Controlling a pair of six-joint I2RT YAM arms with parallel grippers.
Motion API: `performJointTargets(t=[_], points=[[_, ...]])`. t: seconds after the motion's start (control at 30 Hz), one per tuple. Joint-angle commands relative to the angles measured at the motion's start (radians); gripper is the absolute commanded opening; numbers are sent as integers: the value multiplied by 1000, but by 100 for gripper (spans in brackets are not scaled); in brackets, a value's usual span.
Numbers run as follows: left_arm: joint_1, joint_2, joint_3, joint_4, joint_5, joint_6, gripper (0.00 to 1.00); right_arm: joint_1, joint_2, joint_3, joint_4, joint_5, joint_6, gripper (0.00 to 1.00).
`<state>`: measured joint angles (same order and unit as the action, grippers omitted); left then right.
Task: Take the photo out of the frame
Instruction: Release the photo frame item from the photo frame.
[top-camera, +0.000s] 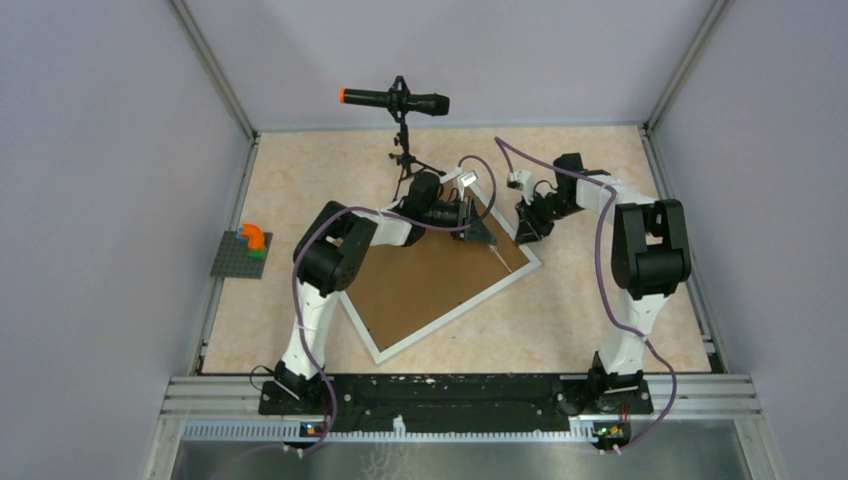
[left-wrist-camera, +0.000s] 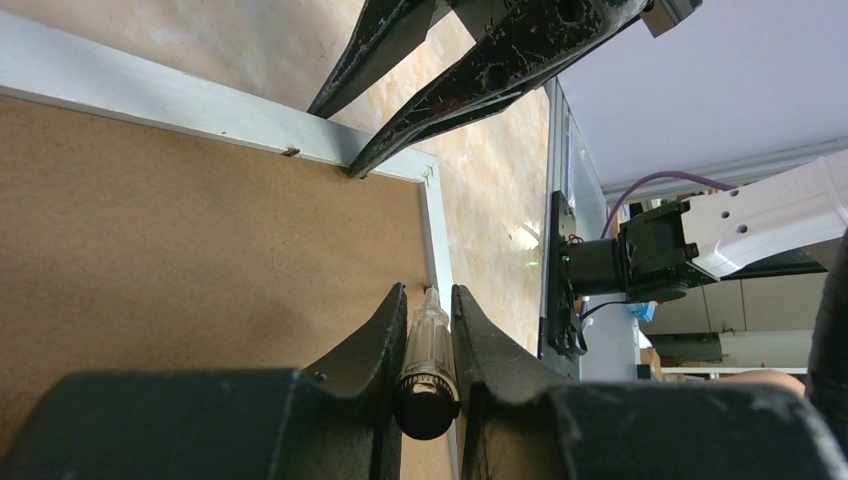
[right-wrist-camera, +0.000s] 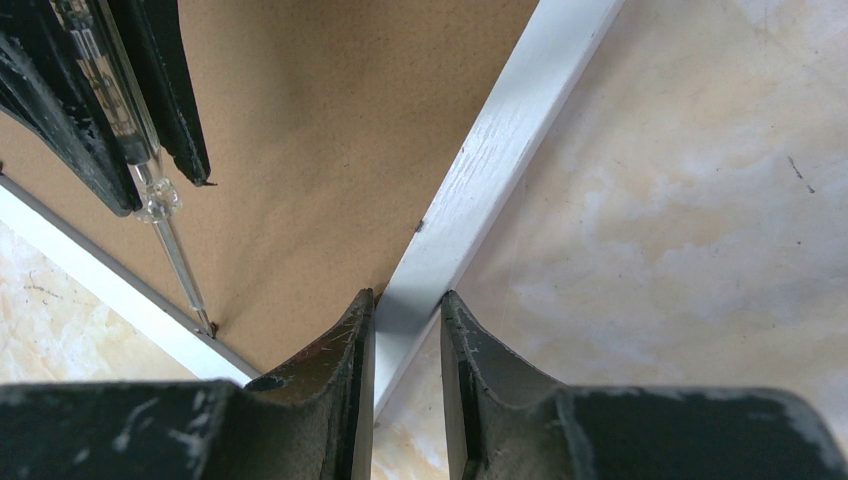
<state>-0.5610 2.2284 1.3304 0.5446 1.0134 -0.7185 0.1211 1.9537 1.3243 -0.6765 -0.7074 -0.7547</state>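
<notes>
The white frame (top-camera: 440, 322) lies face down on the table, its brown backing board (top-camera: 430, 280) turned up. The photo is hidden beneath that board. My left gripper (left-wrist-camera: 428, 292) is shut on a screwdriver (left-wrist-camera: 428, 350) with a clear handle and a black cap. The screwdriver's thin shaft (right-wrist-camera: 180, 265) reaches down to a small tab at the board's edge, beside the frame's border (right-wrist-camera: 500, 140). My right gripper (right-wrist-camera: 407, 298) is shut on that white border near the frame's far right corner, one finger on the board side and one outside. Both grippers (top-camera: 478, 232) (top-camera: 527, 232) meet at this corner.
A microphone on a small tripod (top-camera: 395, 100) stands at the back, just behind the left arm. A grey baseplate with coloured bricks (top-camera: 243, 252) sits at the left table edge. Grey walls enclose the table on three sides.
</notes>
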Motion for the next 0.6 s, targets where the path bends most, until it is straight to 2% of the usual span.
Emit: performJointTargets(t=[0.0,0.57], points=[[-3,-4,-7,7,12,33,0,1,52,9,47,77,-80,0],[19,-3,4,1,11,32,0,2,53,9,43,77,-81,0]])
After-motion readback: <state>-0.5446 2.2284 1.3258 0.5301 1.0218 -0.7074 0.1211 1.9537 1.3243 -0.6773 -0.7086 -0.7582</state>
